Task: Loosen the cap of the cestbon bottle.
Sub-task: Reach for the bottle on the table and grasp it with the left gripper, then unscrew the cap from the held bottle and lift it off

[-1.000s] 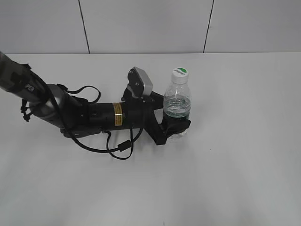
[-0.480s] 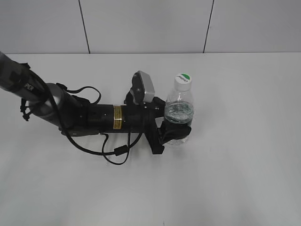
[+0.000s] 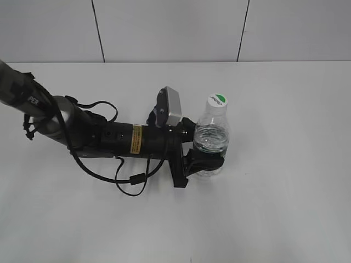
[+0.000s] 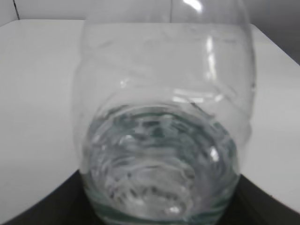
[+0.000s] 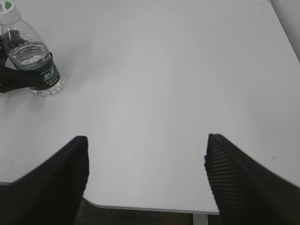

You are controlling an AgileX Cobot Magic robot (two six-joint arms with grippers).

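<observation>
The cestbon bottle [image 3: 211, 131] stands upright on the white table, clear, partly filled with water, with a dark green label. Its white cap [image 3: 218, 100] with a green patch sits on the neck. My left gripper [image 3: 205, 160] lies low along the table and is shut on the bottle's lower body. In the left wrist view the bottle [image 4: 161, 140] fills the frame between the black jaws. My right gripper [image 5: 146, 140] is open and empty above the table's near edge, far from the bottle [image 5: 36, 63] and its cap [image 5: 7, 6] at the upper left of its view.
The white table [image 3: 285, 208] stretches around the bottle. The left arm with its cables [image 3: 109, 137] lies across the table's left half. A grey panelled wall [image 3: 175, 27] stands behind. The table's front edge [image 5: 150, 206] shows in the right wrist view.
My left gripper has moved the bottle a little to the right and toward the front and has closed on it. The bottle stays upright.
</observation>
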